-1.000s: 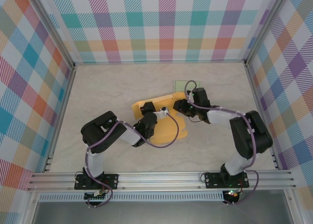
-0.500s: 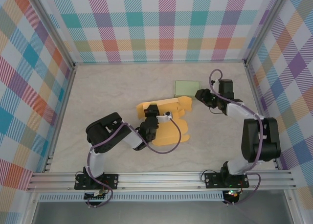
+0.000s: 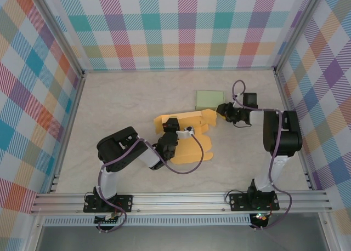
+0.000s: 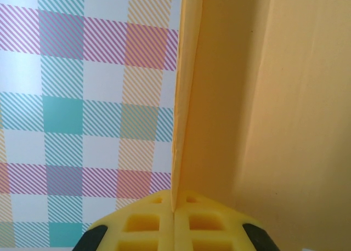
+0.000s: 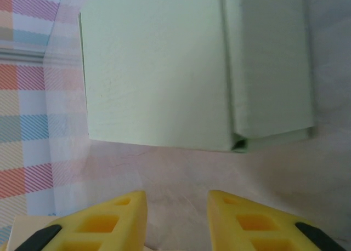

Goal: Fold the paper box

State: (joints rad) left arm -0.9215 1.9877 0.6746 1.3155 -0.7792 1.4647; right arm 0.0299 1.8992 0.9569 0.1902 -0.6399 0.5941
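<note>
Note the pale green folded sheet [image 3: 210, 100] lying flat on the table [image 3: 109, 108]. The orange paper box [image 3: 189, 149] lies just left of that sheet and nearer to you, with the left arm's cable [image 3: 210, 151] looping across it. Your left claw [image 4: 174, 221] is clamped on an upright panel edge of the box. Your right claw [image 5: 176, 207] sits at the sheet's near right corner, narrowly parted, empty and clear of the box. One second ago it was over the box.

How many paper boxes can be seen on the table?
2. The orange box lies partly unfolded at the centre, one flap pinched by the left gripper. The pale green box lies flat beyond it, rightward.
</note>
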